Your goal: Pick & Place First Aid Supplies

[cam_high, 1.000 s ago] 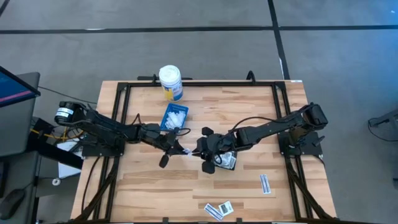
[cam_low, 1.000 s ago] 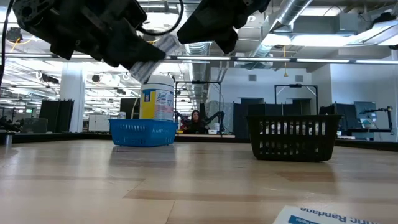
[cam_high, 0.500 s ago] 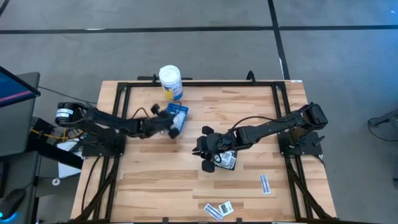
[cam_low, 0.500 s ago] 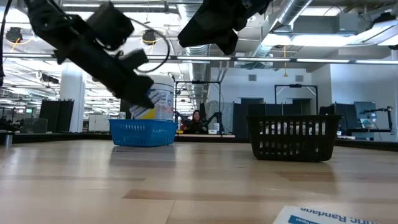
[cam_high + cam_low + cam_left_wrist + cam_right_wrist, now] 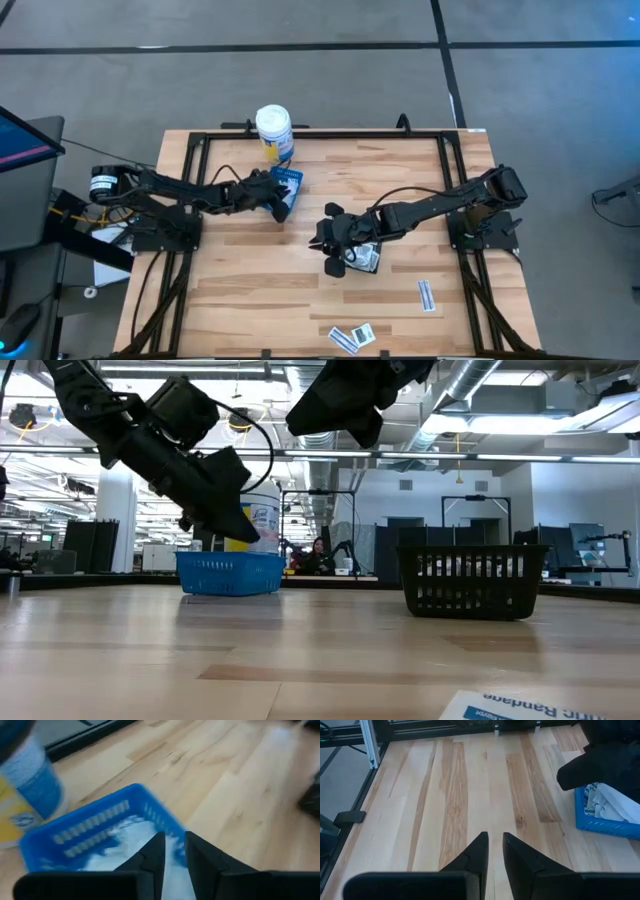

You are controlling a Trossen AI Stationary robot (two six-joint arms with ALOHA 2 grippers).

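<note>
Blue basket (image 5: 95, 820) of white packets (image 5: 135, 845) lies under the left gripper (image 5: 172, 847), fingers slightly parted, holding nothing.

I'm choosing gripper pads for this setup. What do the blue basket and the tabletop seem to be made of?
Blue basket: probably moulded plastic, judging by its uniform colour and slotted walls; white packets lie inside. Tabletop: wood or a wood-look surface, with plank seams and visible grain and a smooth, slightly shiny finish.

Count: one white bottle (image 5: 274, 131), one blue tray (image 5: 290, 185), one black basket (image 5: 472, 580), three loose packets (image 5: 351, 337) lower right.
</note>
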